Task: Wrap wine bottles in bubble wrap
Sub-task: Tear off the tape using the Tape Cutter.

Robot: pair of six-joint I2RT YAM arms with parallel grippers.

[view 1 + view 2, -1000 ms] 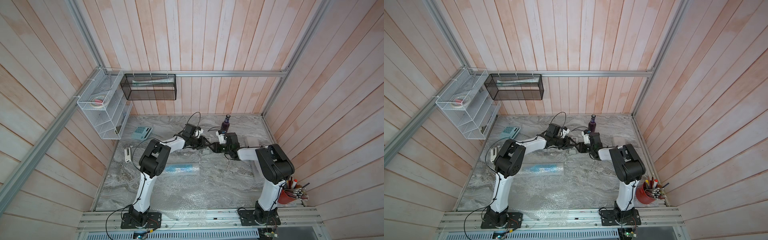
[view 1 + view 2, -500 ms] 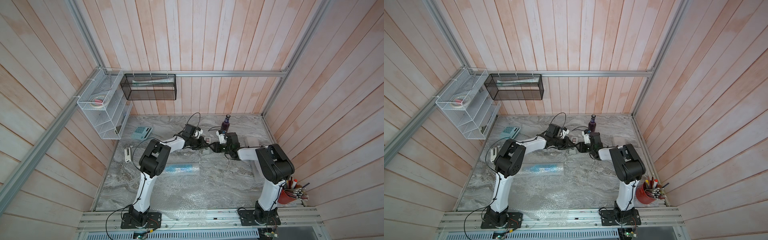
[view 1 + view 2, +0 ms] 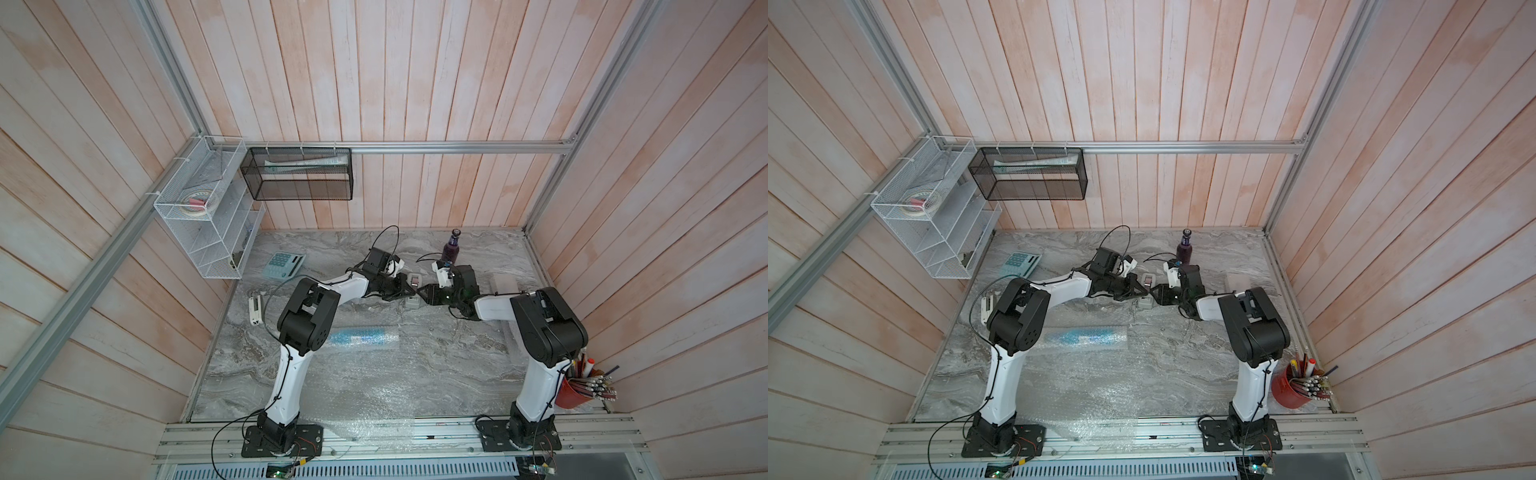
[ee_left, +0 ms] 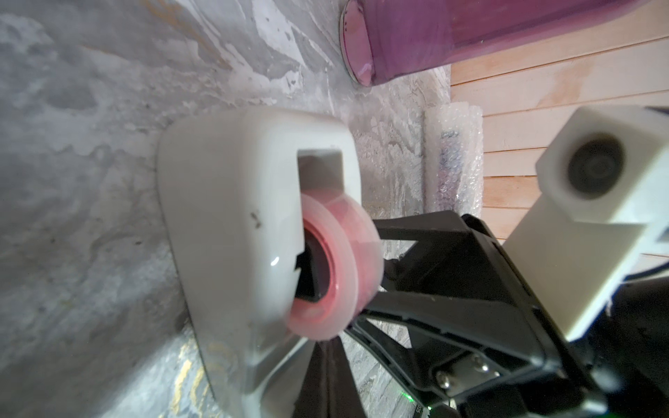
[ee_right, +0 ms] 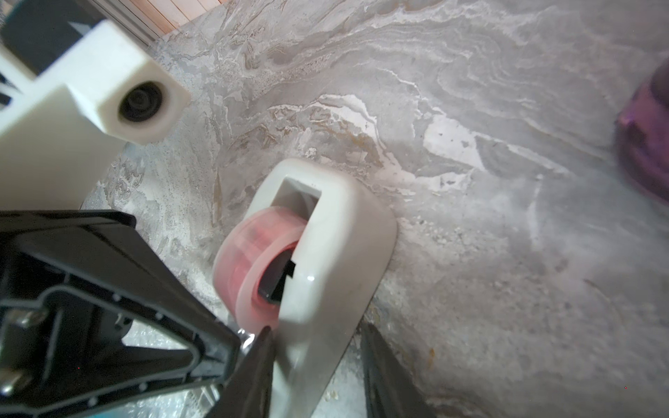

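The left gripper (image 4: 327, 349) is squeezing all the way together now. A second ago it was standing partly apart. Its tips are sitting right under the pink tape roll (image 4: 340, 267). I am guessing it is pinching the loose end of the tape, but the tape is too thin for me to see. The right gripper (image 5: 315, 336) is hugging the tape dispenser (image 4: 224, 217) from both sides, and I am thinking it is keeping it steady on the desk (image 3: 436, 365). So I am getting ready to pull off a strip to stick a wrap shut.

The dispenser is looking smooth and shiny, whitish plastic with round corners. The roll is looking like a fat see-through ring. The desk is showing grey swirly lines, like stone.

The purple wine bottle (image 3: 451, 251) is standing bare at the back of the desk. The blue bottle (image 3: 361, 337) is lying near the middle inside a bumpy tube of bubble wrap (image 3: 388, 338). Another rolled tube (image 3: 503, 284) is lying near the right wall. A flat sheet (image 3: 374, 399) is waiting at the front.
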